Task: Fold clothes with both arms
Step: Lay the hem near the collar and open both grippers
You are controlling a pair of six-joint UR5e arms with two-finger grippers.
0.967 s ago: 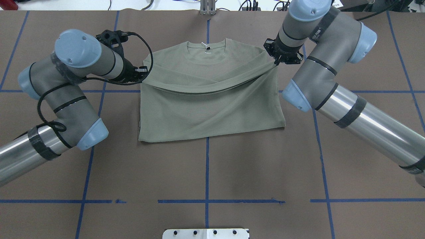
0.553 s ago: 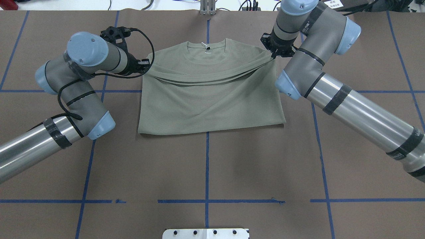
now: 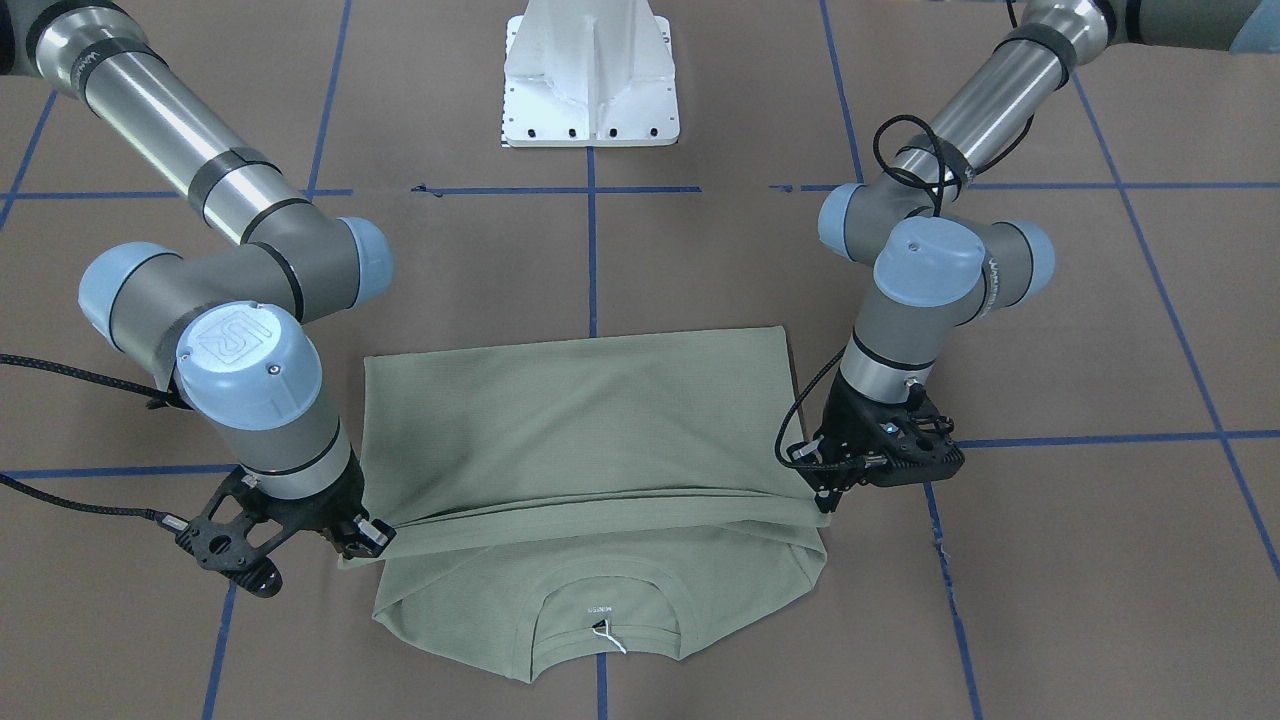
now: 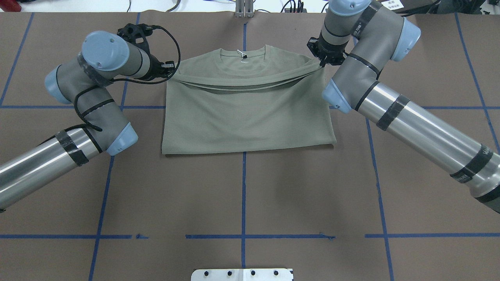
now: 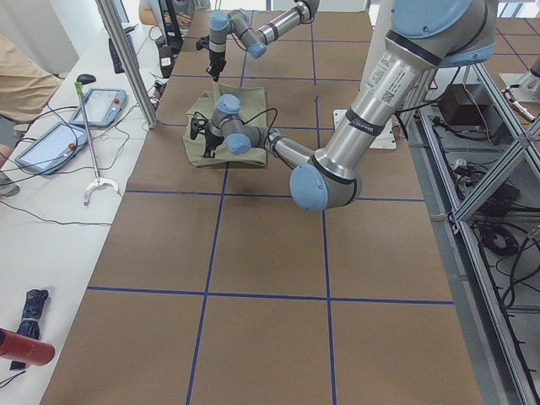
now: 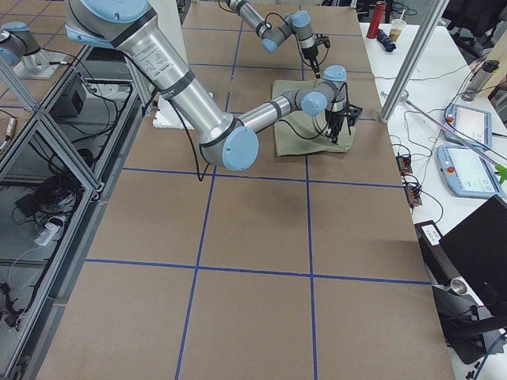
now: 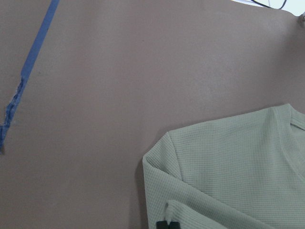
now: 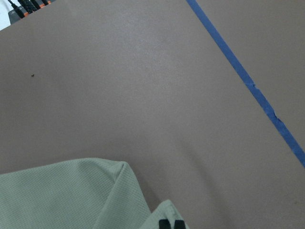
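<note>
Gripping the shirt's (image 4: 246, 117) lifted hem (image 4: 246, 82) with left jaws and right jaws, both clenched on cloth at its corners, just either side of the collar (image 4: 244, 52). Has drawn that hem closer to the collar than a second ago (mid-span sag much flatter too), leaving the rest flat on the table (image 4: 273, 195) on the robot's side of the collar. Suggests a half-fold nearly home: only lowering and letting go just short of the collar left.

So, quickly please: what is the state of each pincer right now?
Left pincer: closed, holding the folded-over edge of the shirt.
Right pincer: closed, holding the same edge at its other end.
</note>
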